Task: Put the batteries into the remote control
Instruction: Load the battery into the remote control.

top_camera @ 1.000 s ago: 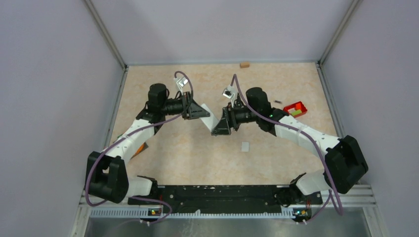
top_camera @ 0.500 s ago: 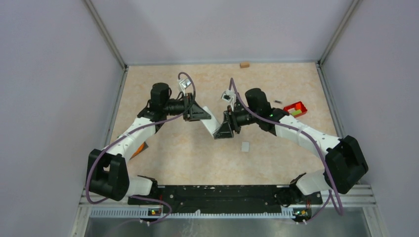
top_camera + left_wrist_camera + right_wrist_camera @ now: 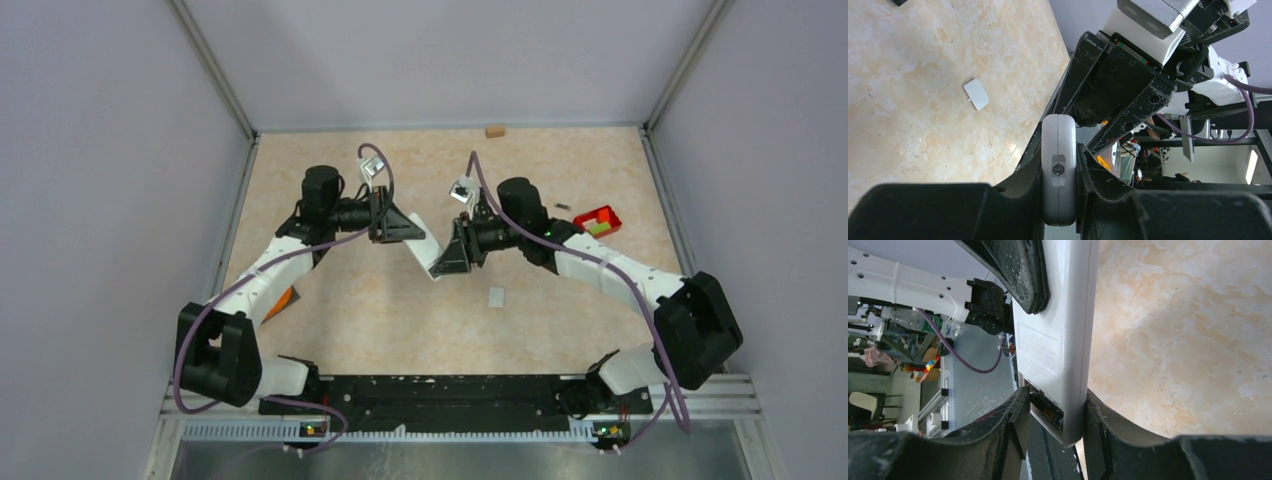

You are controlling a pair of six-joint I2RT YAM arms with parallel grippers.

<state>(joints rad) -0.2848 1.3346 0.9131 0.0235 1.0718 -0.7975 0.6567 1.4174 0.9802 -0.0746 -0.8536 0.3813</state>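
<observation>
A white remote control (image 3: pixel 428 255) hangs above the table, held at its two ends by both grippers. My left gripper (image 3: pixel 410 232) is shut on one end, whose small round lens shows between the fingers in the left wrist view (image 3: pixel 1058 170). My right gripper (image 3: pixel 452 255) is shut on the other end (image 3: pixel 1063 340), where the battery bay is open. A dark battery (image 3: pixel 1052 415) with an orange band lies inside the bay. Another thin dark battery (image 3: pixel 562 207) lies on the table near the red tray. The left gripper's finger (image 3: pixel 1020 270) shows in the right wrist view.
The grey battery cover (image 3: pixel 496 296) lies flat on the table below the right gripper, and also shows in the left wrist view (image 3: pixel 976 94). A small red tray (image 3: pixel 598 220) with yellow-green blocks stands at the right. A wooden block (image 3: pixel 494 130) sits at the back edge.
Both wrists rolled slightly and came back. The remote shifted a little between the grippers and stays held at both ends in nearly the same place.
</observation>
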